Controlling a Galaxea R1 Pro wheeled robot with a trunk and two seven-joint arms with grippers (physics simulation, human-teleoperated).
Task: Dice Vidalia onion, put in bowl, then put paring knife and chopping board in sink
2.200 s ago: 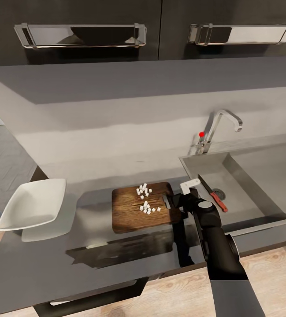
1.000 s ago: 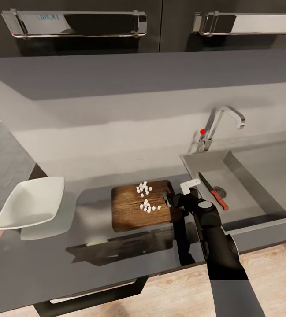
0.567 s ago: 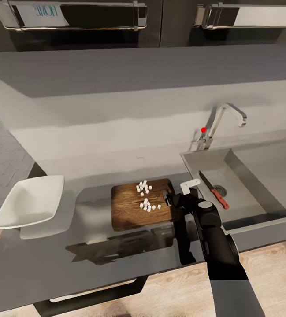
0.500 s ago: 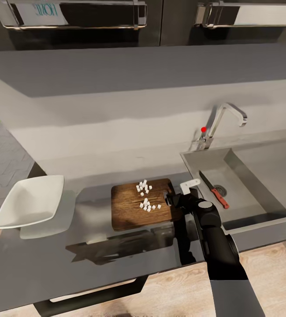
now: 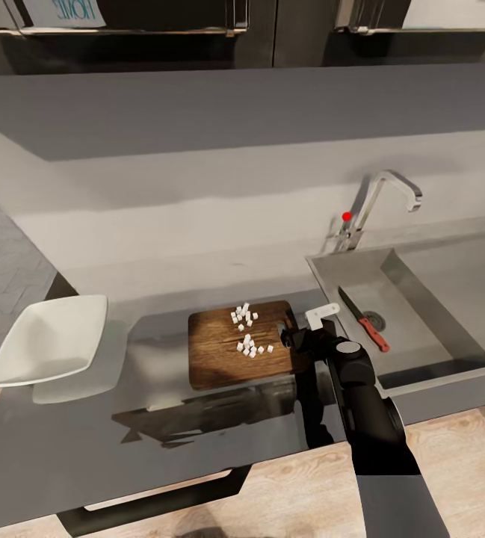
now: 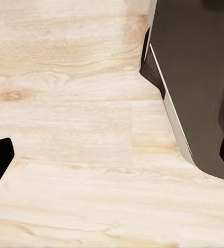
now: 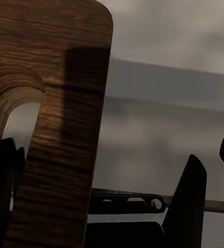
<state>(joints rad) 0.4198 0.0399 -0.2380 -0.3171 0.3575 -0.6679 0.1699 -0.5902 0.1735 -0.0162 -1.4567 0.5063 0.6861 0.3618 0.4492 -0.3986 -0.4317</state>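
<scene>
The dark wooden chopping board (image 5: pixel 220 351) lies on the grey countertop (image 5: pixel 197 448) with several white cubes of diced onion (image 5: pixel 246 335) on it. My right gripper (image 5: pixel 294 338) is at the board's right end by the handle slot. In the right wrist view the right gripper (image 7: pixel 99 186) is open, and the board's end strip (image 7: pixel 65 129) stands between its dark fingers (image 7: pixel 189 196) with a gap on one side. The paring knife (image 5: pixel 363 320) lies in the sink (image 5: pixel 421 299) near the drain. The white bowl (image 5: pixel 48 340) sits at the counter's left end. My left gripper (image 6: pixel 112 160) hangs open over the floor.
A chrome tap (image 5: pixel 380 198) with a red knob rises behind the sink. Dark wall cabinets (image 5: pixel 197 30) hang above the pale wall. Light wood floor (image 6: pixel 70 103) lies under the counter's front edge, beside a dark cabinet corner (image 6: pixel 194 77).
The whole head view has shifted, the cabinets sliding up out of frame, so the camera moved. Board, onion pieces, knife, bowl and right arm keep their places.
</scene>
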